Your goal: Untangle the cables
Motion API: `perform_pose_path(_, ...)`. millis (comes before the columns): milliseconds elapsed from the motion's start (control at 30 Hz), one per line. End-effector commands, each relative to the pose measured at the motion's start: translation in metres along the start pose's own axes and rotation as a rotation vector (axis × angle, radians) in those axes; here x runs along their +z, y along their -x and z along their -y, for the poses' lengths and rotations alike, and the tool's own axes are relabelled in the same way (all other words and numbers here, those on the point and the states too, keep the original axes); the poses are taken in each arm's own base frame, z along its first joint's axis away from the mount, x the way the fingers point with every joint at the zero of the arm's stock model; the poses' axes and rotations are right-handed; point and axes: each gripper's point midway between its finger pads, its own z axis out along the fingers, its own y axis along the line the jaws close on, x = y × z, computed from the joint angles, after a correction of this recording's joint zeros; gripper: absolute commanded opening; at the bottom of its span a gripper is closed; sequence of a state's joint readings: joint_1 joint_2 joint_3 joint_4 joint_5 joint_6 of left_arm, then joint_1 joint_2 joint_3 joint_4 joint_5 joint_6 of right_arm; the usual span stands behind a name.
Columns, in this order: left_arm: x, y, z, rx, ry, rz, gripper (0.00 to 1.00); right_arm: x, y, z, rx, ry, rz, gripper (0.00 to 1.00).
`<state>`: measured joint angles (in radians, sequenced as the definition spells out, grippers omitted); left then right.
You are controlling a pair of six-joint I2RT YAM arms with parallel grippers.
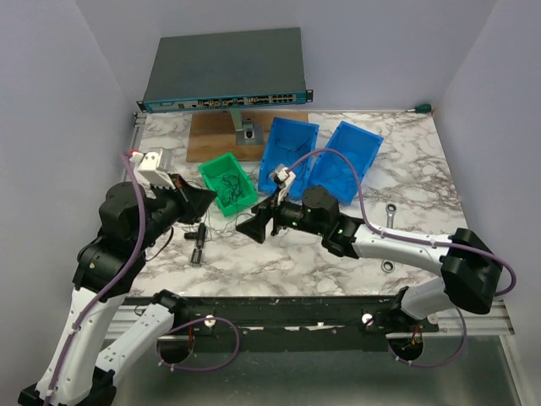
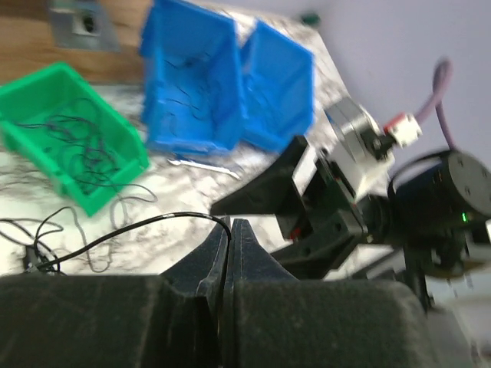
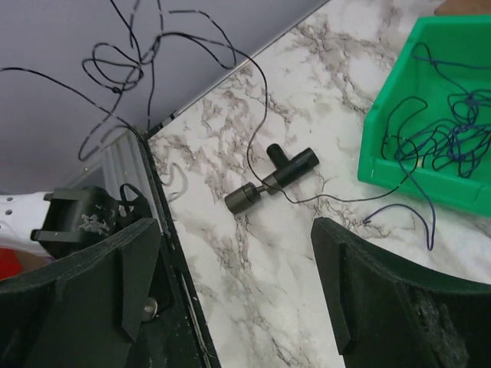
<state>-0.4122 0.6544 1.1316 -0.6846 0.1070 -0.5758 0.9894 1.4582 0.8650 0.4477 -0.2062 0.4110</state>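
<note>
A scribble of thin blue and dark cables [image 1: 228,188] lies in the green bin [image 1: 211,169], also seen in the left wrist view [image 2: 77,146] and the right wrist view [image 3: 441,134]. My left gripper [image 1: 199,203] is shut on one thin black cable [image 2: 138,228], pinched at the fingertips [image 2: 227,230]. That cable trails left over the marble toward a small clump. Loops of dark cable [image 3: 146,54] hang in the air at the upper left of the right wrist view. My right gripper [image 1: 258,225] stands open just right of the left one, its fingers [image 3: 368,291] wide apart over bare marble, holding nothing.
Two blue bins [image 1: 287,148] [image 1: 348,161] stand behind the right gripper; the left one holds a few thin wires [image 2: 184,84]. A black cylindrical connector [image 3: 272,180] lies on the marble. A silver wrench [image 1: 390,216] lies at right. A network switch [image 1: 224,72] and wooden board [image 1: 215,139] sit at the back.
</note>
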Motion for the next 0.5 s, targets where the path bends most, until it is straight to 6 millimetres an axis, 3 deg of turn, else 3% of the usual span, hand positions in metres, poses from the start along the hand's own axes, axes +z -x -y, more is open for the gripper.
perform_pose_path(0, -0.016, -0.037, 0.058, 0.124, -0.369, -0.252, 0.0, -0.011, 0.007, -0.014, -0.129, 0.069, 0.015, 0.88)
perform_pose_path(267, -0.051, -0.057, 0.101, 0.208, -0.675, -0.403, 0.0, -0.023, 0.018, -0.022, -0.21, 0.098, 0.056, 0.89)
perform_pose_path(467, -0.06, -0.08, 0.121, 0.254, -0.784, -0.519, 0.0, -0.022, 0.018, -0.027, -0.232, 0.133, 0.043, 0.91)
